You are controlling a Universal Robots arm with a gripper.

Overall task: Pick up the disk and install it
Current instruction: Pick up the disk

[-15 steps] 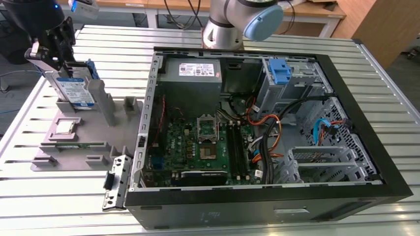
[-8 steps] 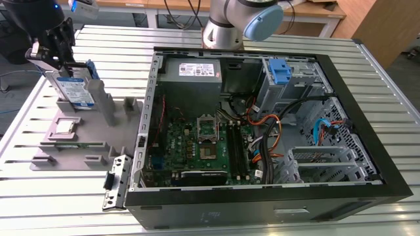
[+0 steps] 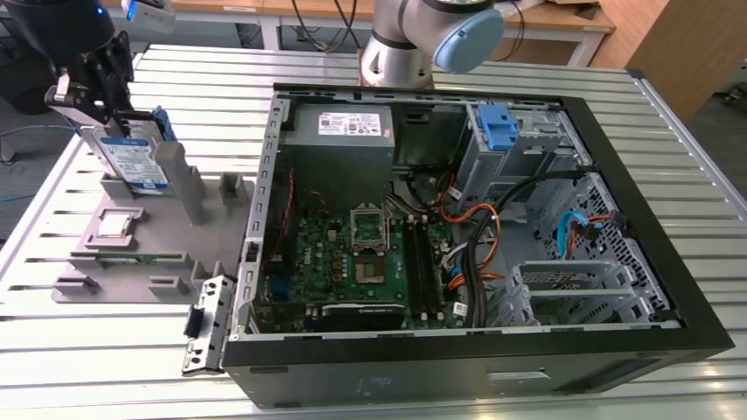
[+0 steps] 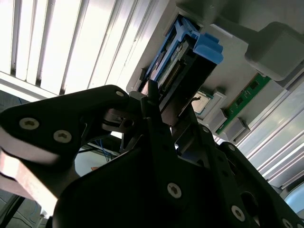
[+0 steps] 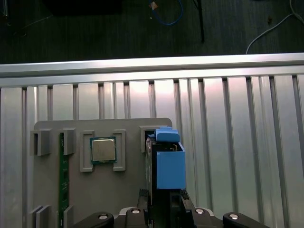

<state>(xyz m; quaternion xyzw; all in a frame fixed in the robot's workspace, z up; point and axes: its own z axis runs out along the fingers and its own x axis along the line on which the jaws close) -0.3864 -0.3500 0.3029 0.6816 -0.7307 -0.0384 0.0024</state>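
Gripper (image 3: 105, 109): clamped on the upper end of the Disk (image 3: 131, 162), at the exterior view's far left.
Disk: upright in its blue carrier, at the Grey fixture (image 3: 164, 254).
Grey fixture: holds a processor chip (image 5: 103, 150) and a memory stick (image 5: 61, 175).
Computer case (image 3: 653, 262): open, at the exterior view's right, on the slatted table (image 3: 70, 350).

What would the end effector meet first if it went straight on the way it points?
The disk, standing on edge in the grey holder, right ahead of the end effector; they already touch.
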